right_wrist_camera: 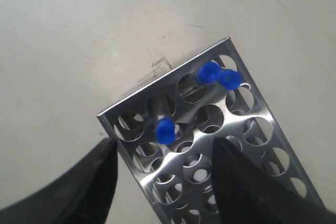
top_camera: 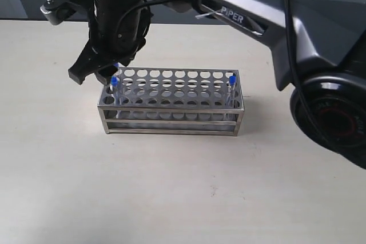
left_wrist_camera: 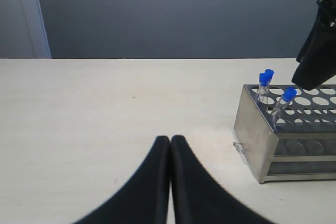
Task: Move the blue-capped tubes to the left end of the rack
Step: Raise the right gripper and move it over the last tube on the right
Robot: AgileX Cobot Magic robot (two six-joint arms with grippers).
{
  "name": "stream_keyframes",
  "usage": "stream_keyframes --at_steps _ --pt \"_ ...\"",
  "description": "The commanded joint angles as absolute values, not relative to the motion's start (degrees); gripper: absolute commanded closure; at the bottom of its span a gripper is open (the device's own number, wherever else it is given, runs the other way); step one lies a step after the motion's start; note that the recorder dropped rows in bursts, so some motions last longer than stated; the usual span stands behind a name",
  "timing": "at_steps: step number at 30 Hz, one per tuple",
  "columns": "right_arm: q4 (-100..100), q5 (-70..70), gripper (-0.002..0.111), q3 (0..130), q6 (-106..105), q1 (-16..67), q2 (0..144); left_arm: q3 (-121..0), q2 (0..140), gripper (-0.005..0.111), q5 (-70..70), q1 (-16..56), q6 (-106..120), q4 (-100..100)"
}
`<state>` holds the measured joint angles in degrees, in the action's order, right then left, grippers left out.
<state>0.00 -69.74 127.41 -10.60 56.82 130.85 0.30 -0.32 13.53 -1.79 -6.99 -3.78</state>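
Observation:
The steel rack (top_camera: 171,119) stands mid-table. Three blue-capped tubes (right_wrist_camera: 165,129) sit in holes at its left end, leaning slightly; the left wrist view shows them too, blue-capped tubes (left_wrist_camera: 264,78) at the near end of the rack (left_wrist_camera: 252,129). A fourth blue-capped tube (top_camera: 232,79) stands at the rack's right end. My right gripper (top_camera: 91,76) reaches across and hangs open just above the left end, its fingers (right_wrist_camera: 100,182) spread either side of the rack's corner, holding nothing. My left gripper (left_wrist_camera: 170,141) is shut and empty, well above the table, left of the rack.
The right arm (top_camera: 257,21) stretches over the table behind the rack from the right. Bare beige table (top_camera: 171,198) lies in front of the rack. Most rack holes (top_camera: 180,87) between the two ends hold nothing. The right gripper's dark finger (left_wrist_camera: 317,61) shows above the rack.

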Motion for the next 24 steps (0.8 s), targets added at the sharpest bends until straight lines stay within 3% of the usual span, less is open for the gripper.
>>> stream_keyframes --at_steps 1,15,24 --pt "1.07 -69.96 0.056 127.05 -10.47 56.63 128.71 0.00 0.00 0.106 13.24 -1.43 -7.06 -3.90" --pt "-13.55 -69.96 0.056 125.95 -2.73 56.63 120.48 0.00 0.00 0.106 13.24 -1.43 -7.06 -3.90" --pt "-15.64 -69.96 0.056 108.23 1.34 51.94 113.31 0.00 0.00 0.106 13.24 -1.43 -7.06 -3.90"
